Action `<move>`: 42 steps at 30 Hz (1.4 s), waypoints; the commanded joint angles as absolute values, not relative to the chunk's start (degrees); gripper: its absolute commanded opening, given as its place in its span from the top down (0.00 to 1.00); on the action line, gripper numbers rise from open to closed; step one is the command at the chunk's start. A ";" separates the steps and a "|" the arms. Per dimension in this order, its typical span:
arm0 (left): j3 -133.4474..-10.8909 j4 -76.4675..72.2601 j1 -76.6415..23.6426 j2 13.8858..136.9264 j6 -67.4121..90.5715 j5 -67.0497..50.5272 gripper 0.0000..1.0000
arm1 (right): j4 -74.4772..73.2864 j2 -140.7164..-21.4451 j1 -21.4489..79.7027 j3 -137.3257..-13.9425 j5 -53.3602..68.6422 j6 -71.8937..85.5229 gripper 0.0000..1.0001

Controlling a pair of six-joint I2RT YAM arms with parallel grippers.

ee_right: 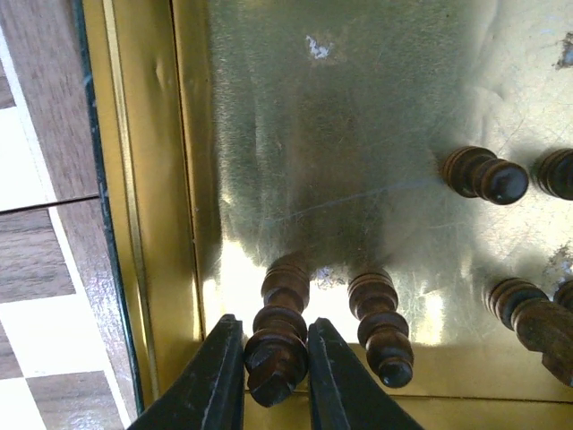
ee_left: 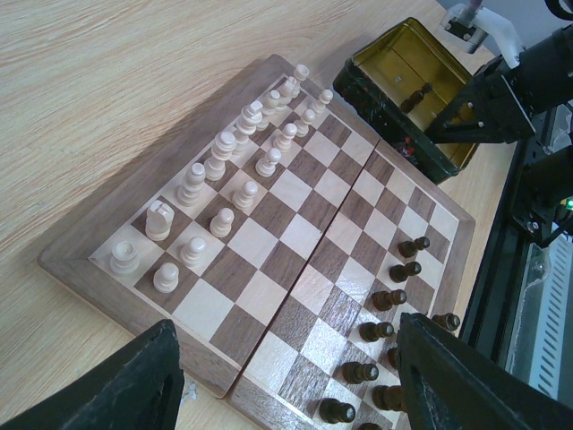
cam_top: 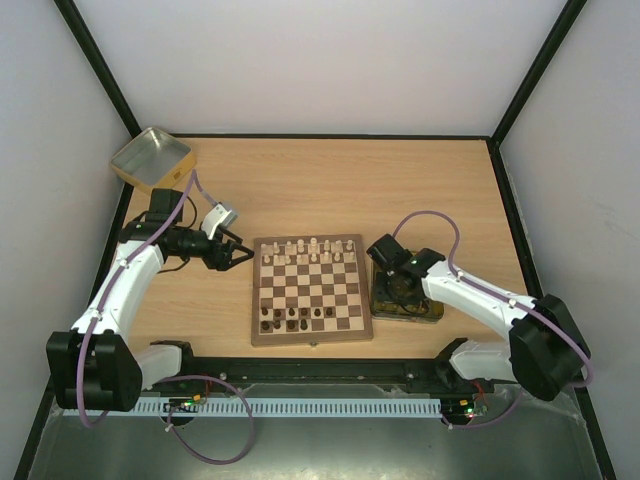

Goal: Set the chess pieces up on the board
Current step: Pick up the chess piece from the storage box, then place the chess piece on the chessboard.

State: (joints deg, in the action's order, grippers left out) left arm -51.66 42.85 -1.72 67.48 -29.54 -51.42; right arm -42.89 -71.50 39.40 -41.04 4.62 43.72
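The board [cam_top: 311, 338] lies mid-table, with cream chess pieces [cam_top: 305, 250] along its far rows and dark ones [cam_top: 295, 318] along its near rows. My right gripper [ee_right: 276, 367] reaches down into the gold tin [ee_right: 340, 134] beside the board's right edge. Its fingers are shut on the head of a dark piece [ee_right: 279, 327] standing on the tin floor. Another dark piece [ee_right: 380, 327] stands just right of it, and more [ee_right: 483, 175] stand further right. My left gripper [cam_top: 240, 255] hovers at the board's left edge, open and empty, with cream pieces [ee_left: 224, 152] and dark pieces [ee_left: 385, 300] in its view.
A second gold tin [cam_top: 150, 158] sits at the far left corner of the table. The right tin [cam_top: 432, 312] almost touches the board's right border. Black frame posts and white walls enclose the table.
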 commanded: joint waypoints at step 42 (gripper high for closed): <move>-50.99 42.80 -2.02 66.98 -29.43 -51.66 0.34 | -48.02 -77.82 72.25 -60.07 -3.87 62.10 0.93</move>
State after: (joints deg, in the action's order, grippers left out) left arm -51.66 42.81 -1.72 67.48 -29.54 -51.40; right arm -50.43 -74.94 68.38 -57.71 -2.33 58.00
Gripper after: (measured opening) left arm 0.658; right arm 0.095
